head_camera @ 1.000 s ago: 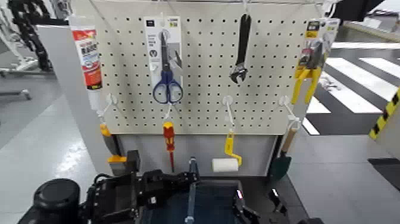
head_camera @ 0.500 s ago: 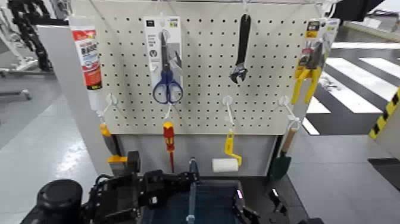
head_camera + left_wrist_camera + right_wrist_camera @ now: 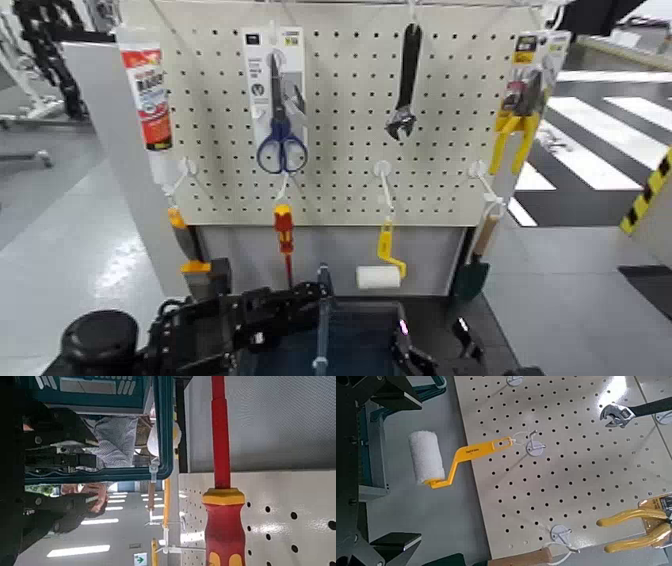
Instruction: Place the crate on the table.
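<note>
The dark blue-grey crate (image 3: 355,340) lies at the lower edge of the head view, its thin centre bar (image 3: 322,315) upright, on or just over the black table (image 3: 435,312); which of the two I cannot tell. My left gripper (image 3: 295,298) is at the crate's left rim, close to the bar. In the left wrist view the crate's rim (image 3: 163,423) runs close past the camera. My right gripper (image 3: 420,352) is at the crate's right side. The right wrist view shows the crate's end (image 3: 372,447) next to it.
A beige pegboard (image 3: 340,190) rises right behind the crate with scissors (image 3: 280,110), a wrench (image 3: 405,85), a red screwdriver (image 3: 284,235), a yellow-handled paint roller (image 3: 378,272) and yellow pliers (image 3: 518,125). Grey floor lies on both sides.
My left arm has sunk a little and its gripper is still close to the centre bar. The crate and the right arm have not visibly moved.
</note>
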